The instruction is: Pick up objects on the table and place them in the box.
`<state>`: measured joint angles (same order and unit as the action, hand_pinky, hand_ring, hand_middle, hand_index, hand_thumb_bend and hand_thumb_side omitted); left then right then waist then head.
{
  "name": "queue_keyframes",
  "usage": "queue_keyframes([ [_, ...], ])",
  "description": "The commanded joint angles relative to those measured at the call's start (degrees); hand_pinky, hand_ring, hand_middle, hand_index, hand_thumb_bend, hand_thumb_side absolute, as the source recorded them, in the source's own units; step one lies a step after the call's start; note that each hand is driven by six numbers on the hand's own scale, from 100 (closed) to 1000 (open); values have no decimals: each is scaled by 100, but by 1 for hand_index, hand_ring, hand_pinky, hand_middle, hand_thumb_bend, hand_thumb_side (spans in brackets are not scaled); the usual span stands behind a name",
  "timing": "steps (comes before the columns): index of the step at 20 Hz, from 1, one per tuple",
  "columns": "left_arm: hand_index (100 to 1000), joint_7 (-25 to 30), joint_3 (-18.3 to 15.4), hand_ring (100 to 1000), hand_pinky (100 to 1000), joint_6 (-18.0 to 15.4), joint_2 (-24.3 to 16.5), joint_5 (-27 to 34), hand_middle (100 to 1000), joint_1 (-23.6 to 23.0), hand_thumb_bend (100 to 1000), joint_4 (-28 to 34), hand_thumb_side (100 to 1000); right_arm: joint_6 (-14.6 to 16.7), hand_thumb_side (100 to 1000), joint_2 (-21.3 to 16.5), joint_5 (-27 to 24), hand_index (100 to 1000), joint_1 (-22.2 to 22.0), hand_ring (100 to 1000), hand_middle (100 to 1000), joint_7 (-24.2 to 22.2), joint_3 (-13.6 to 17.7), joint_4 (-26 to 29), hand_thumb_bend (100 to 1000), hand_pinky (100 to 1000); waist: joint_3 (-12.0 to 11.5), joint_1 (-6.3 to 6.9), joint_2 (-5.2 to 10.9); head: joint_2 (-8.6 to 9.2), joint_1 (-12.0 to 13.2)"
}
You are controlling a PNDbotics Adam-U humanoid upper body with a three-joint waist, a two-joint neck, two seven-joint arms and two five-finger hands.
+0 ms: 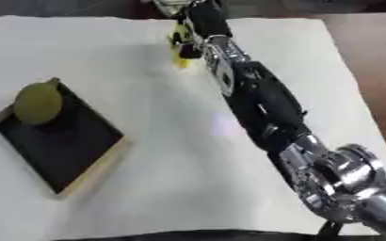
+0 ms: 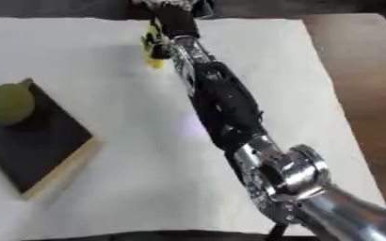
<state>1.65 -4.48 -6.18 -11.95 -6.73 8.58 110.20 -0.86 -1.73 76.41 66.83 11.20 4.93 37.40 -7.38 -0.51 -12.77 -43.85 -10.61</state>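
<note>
A small yellow object is held at the far edge of the white-covered table, in the right hand, which is reaching out; the fingers are pinching it. The shallow black box with a pale wooden rim, already holding a round olive-green fruit, is lying well apart on the left. Judging from this, the fingers are already closed round the yellow piece and moving with it.

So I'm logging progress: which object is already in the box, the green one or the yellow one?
The round green one: it sits in the box's far corner. The yellow one is at the table's far side in the right hand.
</note>
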Motion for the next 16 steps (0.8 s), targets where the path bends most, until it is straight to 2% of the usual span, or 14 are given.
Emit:
queue_keyframes([
  [1,800,-1,-61,890,526,-6,-52,-3,686,28,100,60,696,152,133,-131,-218,344,211,371,253,295,-109,109,100,241,17,15,99,-27,15],
  [8,801,-17,-75,890,527,-4,-61,-2,686,21,100,64,696,414,136,-159,-537,340,237,368,249,358,-290,132,100,239,49,10,113,-27,33],
  [16,802,-23,-82,891,526,-7,-64,-3,686,26,100,68,694,1078,137,37,-971,339,207,368,248,-22,-839,519,100,239,72,12,114,-27,33],
])
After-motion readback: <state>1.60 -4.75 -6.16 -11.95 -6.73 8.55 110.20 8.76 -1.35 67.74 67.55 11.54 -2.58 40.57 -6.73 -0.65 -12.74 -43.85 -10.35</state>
